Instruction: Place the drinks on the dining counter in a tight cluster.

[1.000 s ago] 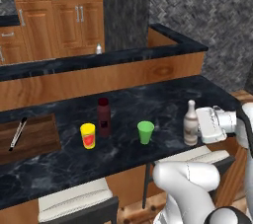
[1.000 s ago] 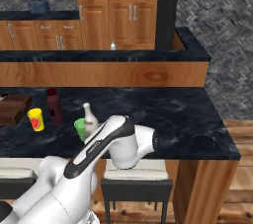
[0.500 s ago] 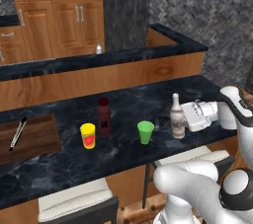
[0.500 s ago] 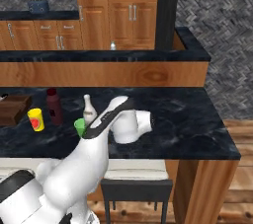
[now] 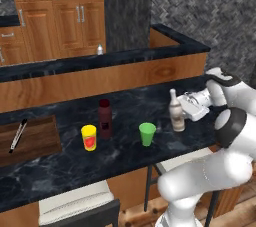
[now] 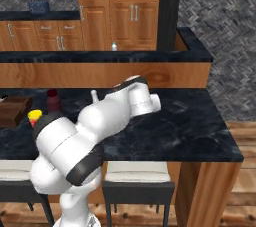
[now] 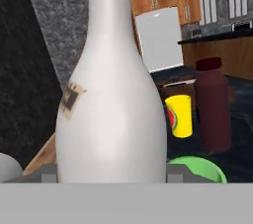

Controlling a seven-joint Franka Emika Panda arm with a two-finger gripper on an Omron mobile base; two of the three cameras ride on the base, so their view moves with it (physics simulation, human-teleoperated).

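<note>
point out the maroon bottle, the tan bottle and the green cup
maroon bottle point(image 5: 105, 120), left base view, on its dark label
tan bottle point(image 5: 176, 117), left base view, on its lower body
green cup point(image 5: 147, 135), left base view, on its side wall

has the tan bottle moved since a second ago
Yes. In the left base view, the tan bottle has slid left along the dining counter, closer to the green cup.

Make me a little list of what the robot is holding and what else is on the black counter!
held: slim tan bottle, upright
claw: shut on the slim tan bottle
counter: dining counter, black marble
maroon bottle: standing left of the green cup
green cup: between the two bottles
yellow cup: left of the maroon bottle
wooden board: far left, a dark utensil lying on it
</note>
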